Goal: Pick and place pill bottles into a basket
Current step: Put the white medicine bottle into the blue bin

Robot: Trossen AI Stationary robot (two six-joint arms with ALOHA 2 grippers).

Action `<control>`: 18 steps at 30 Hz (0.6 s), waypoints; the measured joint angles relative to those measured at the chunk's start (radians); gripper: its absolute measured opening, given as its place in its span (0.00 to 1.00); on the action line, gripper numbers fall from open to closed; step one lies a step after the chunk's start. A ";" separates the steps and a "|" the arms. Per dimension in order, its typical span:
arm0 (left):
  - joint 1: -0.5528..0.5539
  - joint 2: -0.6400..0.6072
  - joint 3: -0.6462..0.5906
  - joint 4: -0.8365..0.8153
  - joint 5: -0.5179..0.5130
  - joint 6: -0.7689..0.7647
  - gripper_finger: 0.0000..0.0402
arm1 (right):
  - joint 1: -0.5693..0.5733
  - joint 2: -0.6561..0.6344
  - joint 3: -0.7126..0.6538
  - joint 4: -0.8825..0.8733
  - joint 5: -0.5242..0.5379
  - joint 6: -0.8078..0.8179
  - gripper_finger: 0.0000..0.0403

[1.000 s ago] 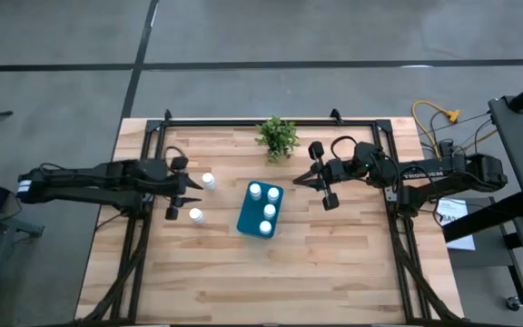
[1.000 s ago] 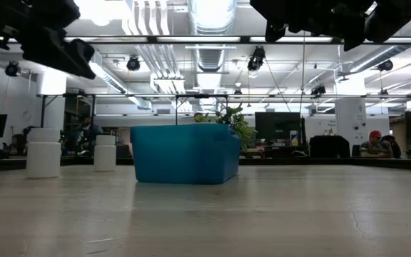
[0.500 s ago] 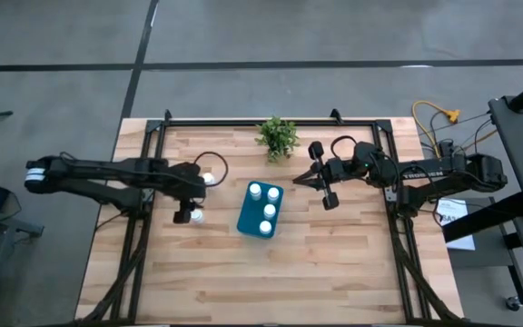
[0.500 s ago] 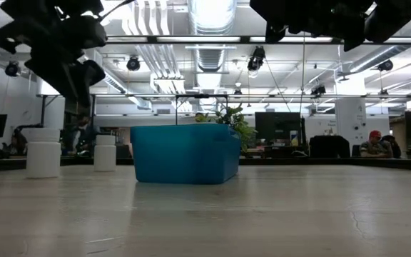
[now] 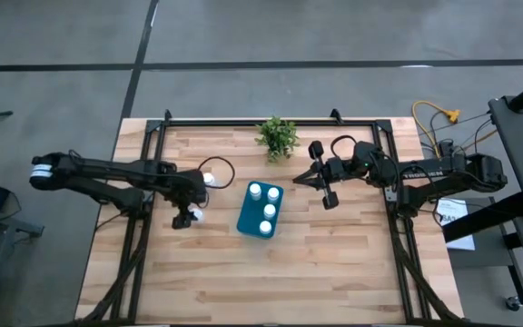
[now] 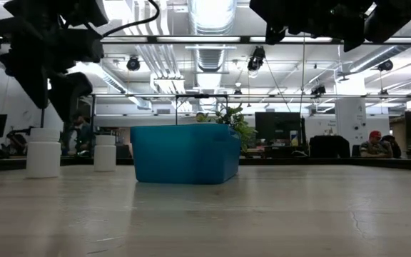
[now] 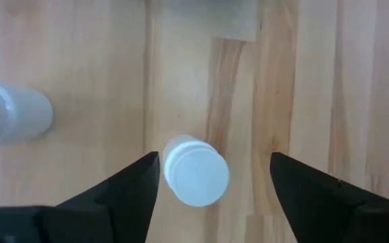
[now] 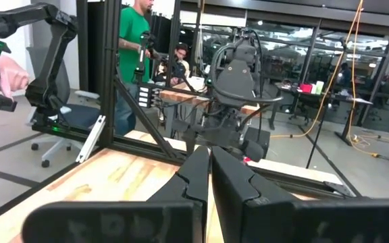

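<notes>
Two white pill bottles stand upright on the wooden table left of the teal basket (image 5: 261, 210): the nearer bottle (image 7: 196, 170) and the farther bottle (image 5: 209, 179). Several more bottles stand inside the basket. My left gripper (image 7: 213, 162) is open and points down. It hovers just above the nearer bottle (image 5: 198, 215), whose cap shows between the two fingers without touching them. In the low view my left gripper (image 6: 63, 96) hangs higher than the bottle tops. My right gripper (image 8: 208, 162) is shut and empty, held level in the air right of the basket.
A small green potted plant (image 5: 277, 136) stands at the table's far edge behind the basket. A black metal frame (image 5: 243, 122) runs along the far and side edges. Bare wood lies between the basket and the table's near edge.
My left gripper has tipped from a slant to pointing steeply down. It has sunk and moved toward the table's near edge, from beside the farther bottle to over the nearer one. Both bottles have stayed where they were.
</notes>
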 joint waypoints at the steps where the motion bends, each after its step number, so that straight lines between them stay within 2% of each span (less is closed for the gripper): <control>1: -0.008 0.002 -0.001 -0.002 0.000 -0.008 0.66 | 0.000 0.000 0.000 -0.003 0.000 0.000 0.02; 4: -0.032 0.014 -0.001 0.003 -0.018 -0.032 0.67 | 0.000 0.000 0.000 -0.006 0.000 -0.003 0.02; 10: -0.059 0.031 -0.004 0.001 -0.122 -0.065 0.67 | 0.000 0.000 0.000 -0.007 0.000 -0.003 0.02; 18: -0.076 0.081 -0.010 0.000 -0.124 -0.087 0.67 | 0.000 0.000 0.000 -0.013 -0.001 0.000 0.02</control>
